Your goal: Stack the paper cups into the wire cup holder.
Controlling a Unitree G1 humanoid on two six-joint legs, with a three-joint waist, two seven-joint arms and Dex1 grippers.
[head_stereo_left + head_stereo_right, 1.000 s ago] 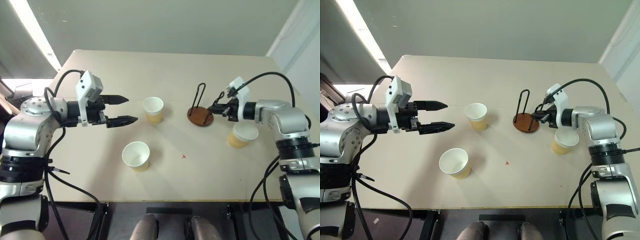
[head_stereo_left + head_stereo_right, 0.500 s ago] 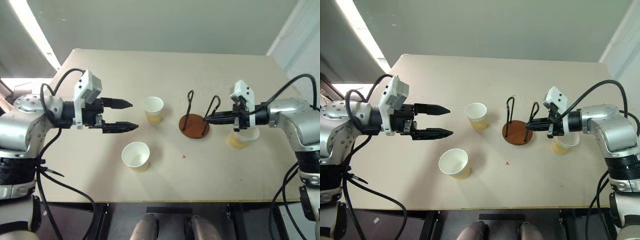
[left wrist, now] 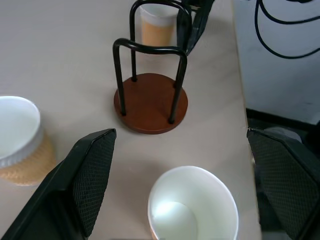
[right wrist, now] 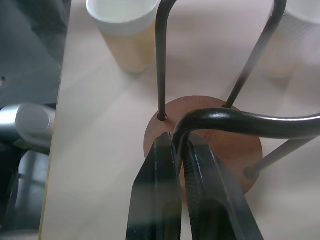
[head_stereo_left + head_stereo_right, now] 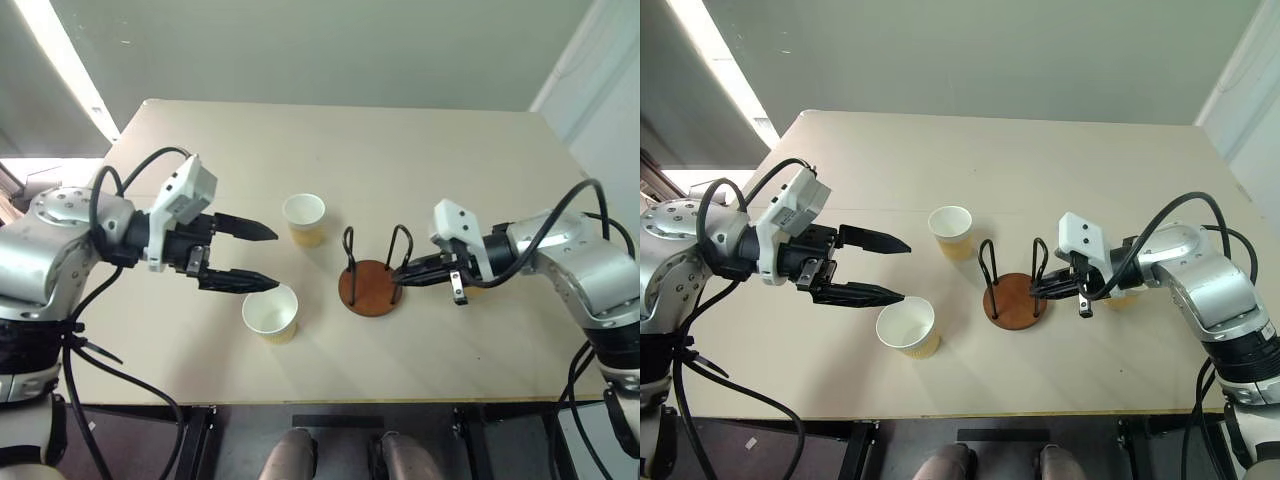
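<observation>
**Plainly a light, tippy load: holder gripped by one wire, cups not yet stacked**

Clearly, in the left eye view, the wire cup holder (image 5: 367, 284) stands upright near the middle of the desk (image 5: 330, 150), with the right claw (image 5: 400, 281) at its nearer wire loop. One paper cup (image 5: 304, 218) stands beyond the holder toward the left arm; a second paper cup (image 5: 271, 312) sits just beside the left claw (image 5: 262, 258), whose fingers are spread wide and hold nothing. A third cup is mostly hidden behind the right arm.

The left wrist view shows the holder's disc base (image 3: 151, 102) flat on the desk, both loops upright, and the open-mouthed cup just ahead of the spread fingers.

The right wrist view shows the right claw pinched tight on one thin black wire loop (image 4: 240, 122) near its bend.

The holder looks stiff but light and top-heavy when held by a single wire, so it may swing or slip. The cups are likely thin and crushable; taking one gently across the wall below the rim seems safest.
</observation>
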